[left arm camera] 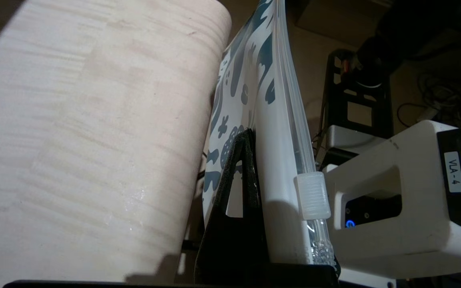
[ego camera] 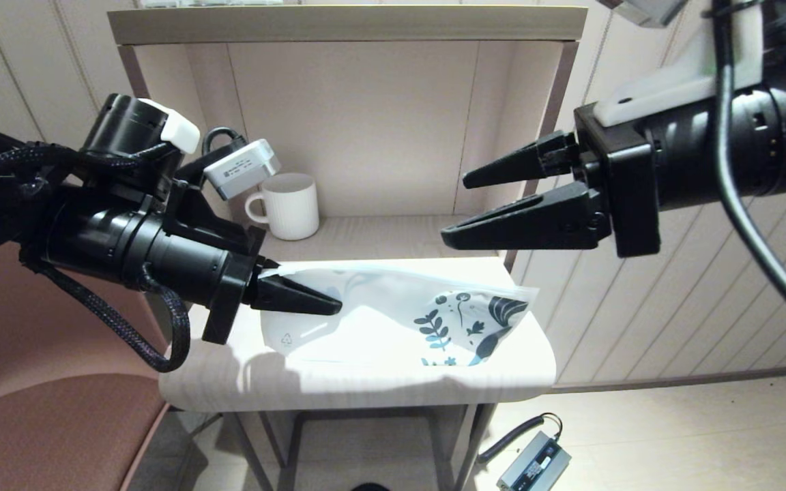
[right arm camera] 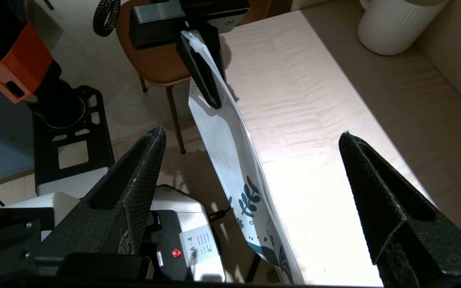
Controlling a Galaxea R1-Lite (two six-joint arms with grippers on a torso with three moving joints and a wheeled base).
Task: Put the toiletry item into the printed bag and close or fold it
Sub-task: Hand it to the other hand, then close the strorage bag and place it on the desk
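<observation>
My left gripper (ego camera: 328, 303) is shut on the plain end of the printed bag (ego camera: 400, 320), holding that end up above the table (ego camera: 366, 389). The bag runs to the right, and its leaf-printed end hangs low by the table's right front corner. In the left wrist view one black finger (left arm camera: 238, 192) presses the bag (left arm camera: 270, 120), and a clear zip slider (left arm camera: 312, 196) sits on the bag's edge near the jaws. My right gripper (ego camera: 454, 211) hangs open above the bag's right half, apart from it. The toiletry item is not visible.
A white ribbed mug (ego camera: 290, 204) stands at the back left of the table inside the alcove, whose side walls and top shelf (ego camera: 345, 24) enclose the back. A brown chair (ego camera: 38, 409) is at the left. A grey power brick (ego camera: 533, 464) lies on the floor.
</observation>
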